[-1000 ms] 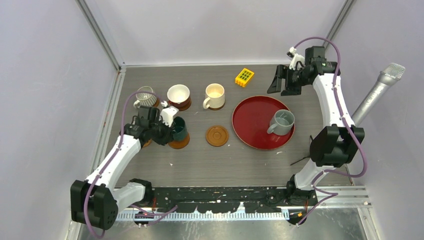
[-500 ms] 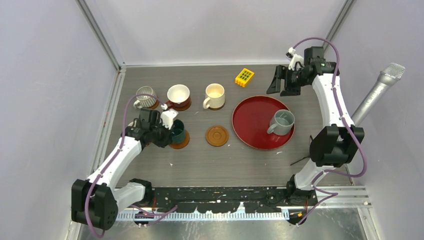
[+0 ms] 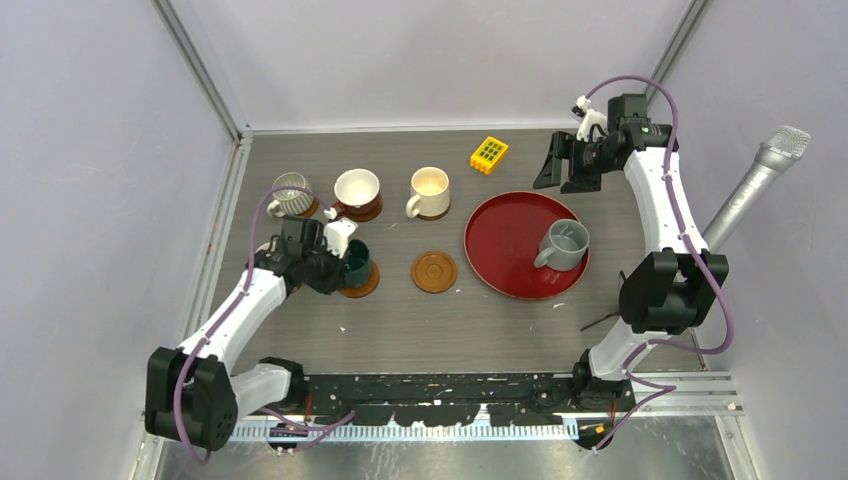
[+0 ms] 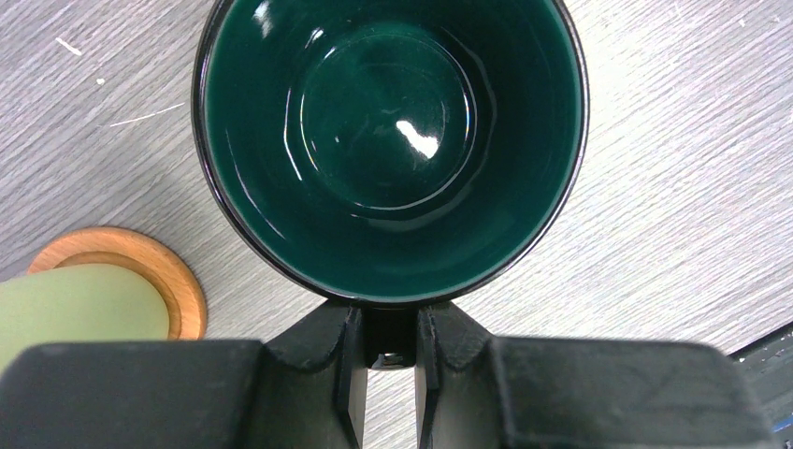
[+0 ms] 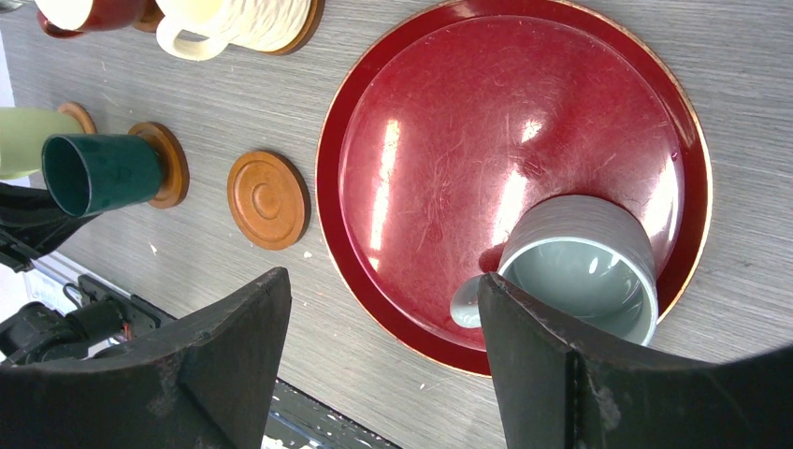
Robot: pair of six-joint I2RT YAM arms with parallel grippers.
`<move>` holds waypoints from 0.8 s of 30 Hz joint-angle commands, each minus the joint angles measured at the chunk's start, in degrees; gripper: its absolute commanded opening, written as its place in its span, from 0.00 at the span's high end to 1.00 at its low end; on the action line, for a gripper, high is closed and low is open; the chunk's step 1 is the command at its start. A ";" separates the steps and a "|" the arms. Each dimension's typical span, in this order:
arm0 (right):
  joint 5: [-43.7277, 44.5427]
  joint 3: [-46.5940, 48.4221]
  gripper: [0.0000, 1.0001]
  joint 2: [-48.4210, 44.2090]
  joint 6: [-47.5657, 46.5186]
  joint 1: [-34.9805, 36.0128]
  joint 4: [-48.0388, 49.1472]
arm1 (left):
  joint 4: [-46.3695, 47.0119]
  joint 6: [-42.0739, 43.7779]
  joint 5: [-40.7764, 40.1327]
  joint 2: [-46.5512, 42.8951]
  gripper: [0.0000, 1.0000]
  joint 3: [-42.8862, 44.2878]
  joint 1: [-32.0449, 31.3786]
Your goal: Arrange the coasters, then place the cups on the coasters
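Dark teal cup [image 4: 388,140] gripped by handle in closed left jaws, over coaster [image 3: 361,291], contact unclear; right jaws wide open, empty, raised beyond red tray [image 5: 561,84]; grey cup [image 5: 580,271] on tray; bare coaster [image 3: 434,272] on tabletop [image 3: 420,330].

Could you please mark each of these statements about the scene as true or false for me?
1. The grey mug stands on the red tray. True.
2. The left gripper is shut on the handle of the dark teal mug. True.
3. The right gripper holds the cream mug. False: it is open and empty, and the cream mug stands apart from it on the table.
4. The coaster between the dark teal mug and the red tray carries a cup. False: it is bare.
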 commanded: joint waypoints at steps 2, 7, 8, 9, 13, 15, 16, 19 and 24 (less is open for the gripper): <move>0.17 0.08 0.22 -1.64 0.60 0.26 1.33 | 4.12 -0.02 0.73 -0.11 0.99 0.55 0.21; 0.17 0.00 0.22 -1.69 0.60 0.30 1.30 | 3.03 0.41 1.12 0.64 0.90 1.08 0.19; 0.18 0.00 0.22 -1.72 0.54 0.30 1.34 | 2.86 0.42 1.24 0.75 0.89 1.19 0.20; 0.15 0.00 0.22 -1.74 0.59 0.28 1.34 | 2.54 0.62 1.40 0.71 0.88 1.26 0.18; 0.18 -0.09 0.22 -1.81 0.59 0.33 1.34 | 1.70 1.17 1.55 0.58 0.78 1.30 0.21; 0.10 -0.09 0.22 -1.81 0.60 0.34 1.34 | 1.46 1.56 1.57 0.68 0.72 1.35 0.20; 0.10 -0.13 0.22 -1.78 0.58 0.32 1.34 | 1.14 1.68 1.72 0.73 0.70 1.39 0.21; 0.10 0.00 0.22 -1.75 0.68 0.34 1.30 | 0.72 2.05 1.92 0.87 0.66 1.56 0.16; 0.01 0.13 0.22 -1.74 0.60 0.34 1.26 | -0.02 2.18 2.22 0.84 0.65 1.58 0.21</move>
